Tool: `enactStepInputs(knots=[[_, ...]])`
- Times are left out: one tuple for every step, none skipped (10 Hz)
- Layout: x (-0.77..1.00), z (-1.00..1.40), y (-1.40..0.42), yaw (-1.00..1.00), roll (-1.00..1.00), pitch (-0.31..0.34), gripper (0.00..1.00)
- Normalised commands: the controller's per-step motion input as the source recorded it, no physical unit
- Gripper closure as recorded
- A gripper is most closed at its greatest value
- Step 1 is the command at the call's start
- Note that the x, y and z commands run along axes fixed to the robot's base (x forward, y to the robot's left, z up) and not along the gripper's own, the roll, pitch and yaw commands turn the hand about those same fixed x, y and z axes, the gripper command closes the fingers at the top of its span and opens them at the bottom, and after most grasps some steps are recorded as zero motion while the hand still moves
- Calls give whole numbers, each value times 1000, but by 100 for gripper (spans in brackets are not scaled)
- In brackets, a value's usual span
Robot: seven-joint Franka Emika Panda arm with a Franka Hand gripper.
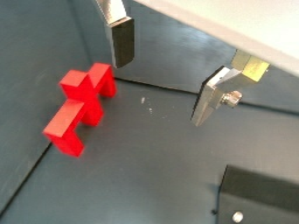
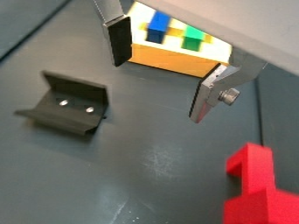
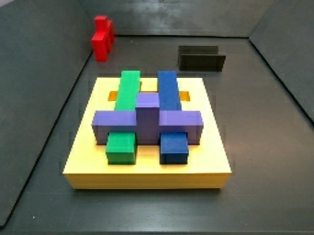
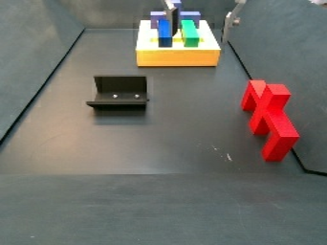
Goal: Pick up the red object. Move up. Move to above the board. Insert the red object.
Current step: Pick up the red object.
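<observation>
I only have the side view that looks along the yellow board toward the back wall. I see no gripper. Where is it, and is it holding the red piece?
Observer: The gripper hangs over bare floor, jaws open, nothing between them; the red object lies off to one side.
Operator: Is the red piece upright?
Observer: Yes, in a side view the red object stands upright on the floor near the wall.
Operator: Anything between it and the board?
Observer: No; the fixture stands on the opposite side of the floor, and the board is at the far end.

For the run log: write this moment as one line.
phase: before pick | gripper: open, empty, above floor | red object: on floor, ungrasped | board: slot unfilled | fixture: on floor
</observation>
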Motion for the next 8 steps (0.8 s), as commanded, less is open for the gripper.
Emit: enactStepInputs(knots=[[-69, -146, 0, -1000, 24, 0, 0], [-77, -106, 0, -1000, 50, 0, 0], [-100, -77, 0, -1000, 56, 0, 0], [-123, -60, 0, -1000, 47, 0, 0], [-151, -60, 0, -1000, 47, 0, 0], [-266, -97, 37, -943, 9, 0, 0], [-286, -114, 51, -929, 3, 0, 0], [-311, -137, 66, -909, 0, 0, 0]])
